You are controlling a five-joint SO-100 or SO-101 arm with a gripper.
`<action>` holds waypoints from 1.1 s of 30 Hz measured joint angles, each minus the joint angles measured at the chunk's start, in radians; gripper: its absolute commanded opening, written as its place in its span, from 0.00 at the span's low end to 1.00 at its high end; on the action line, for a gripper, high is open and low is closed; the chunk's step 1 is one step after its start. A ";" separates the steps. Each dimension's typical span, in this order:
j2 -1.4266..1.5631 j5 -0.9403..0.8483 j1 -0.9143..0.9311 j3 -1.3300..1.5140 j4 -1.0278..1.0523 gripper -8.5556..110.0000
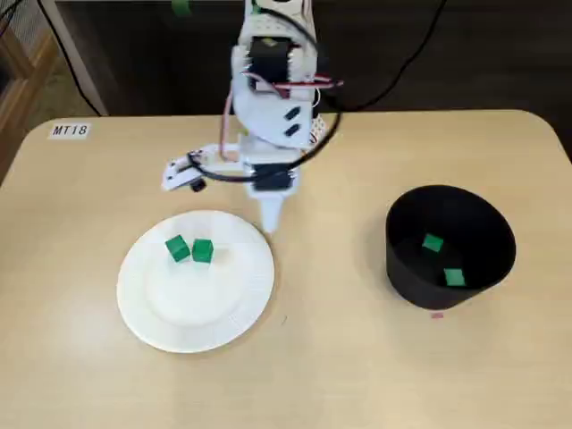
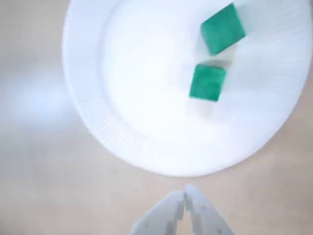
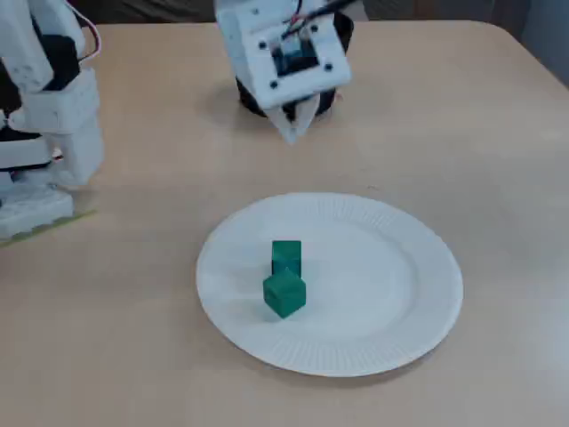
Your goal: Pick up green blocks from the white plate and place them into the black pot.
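On a pale wooden desk [image 1: 340,375] a round white paper plate [image 1: 179,313] with a ribbed rim is seen at the left of a fixed view, and a black pot [image 1: 402,268] with an open top is set well apart from it at the right. Two small green cubes are found on the plate's upper part: one green block [image 1: 177,248] and, just beside it on the right, a second green block [image 1: 203,251]. In the wrist view the pair [image 2: 222,28] [image 2: 207,82] is shown with a narrow shadowed gap between them, the upper one turned slightly askew. Two further green blocks [image 1: 433,242] [image 1: 454,278] are seen lying apart on the bottom of the pot. The white two-finger gripper [image 1: 270,225] is pointed downward just off the plate's upper right rim, over bare desk, between plate and pot but much nearer the plate. Its fingers are pressed together at the tips and nothing is held between them, as is clearest in the wrist view [image 2: 185,192]. In the other fixed view the gripper [image 3: 291,135] is seen beyond the far side of the plate [image 3: 382,294], and the dark shape largely hidden behind it is probably the pot. A white label marked "MT18" [image 1: 70,130] is stuck near the desk's upper left corner.
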 measured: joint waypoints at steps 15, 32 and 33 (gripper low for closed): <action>-0.107 -0.118 0.209 0.080 -0.196 0.05; -0.075 -0.156 0.190 0.170 -0.199 0.37; -0.074 -0.156 0.190 0.178 -0.199 0.37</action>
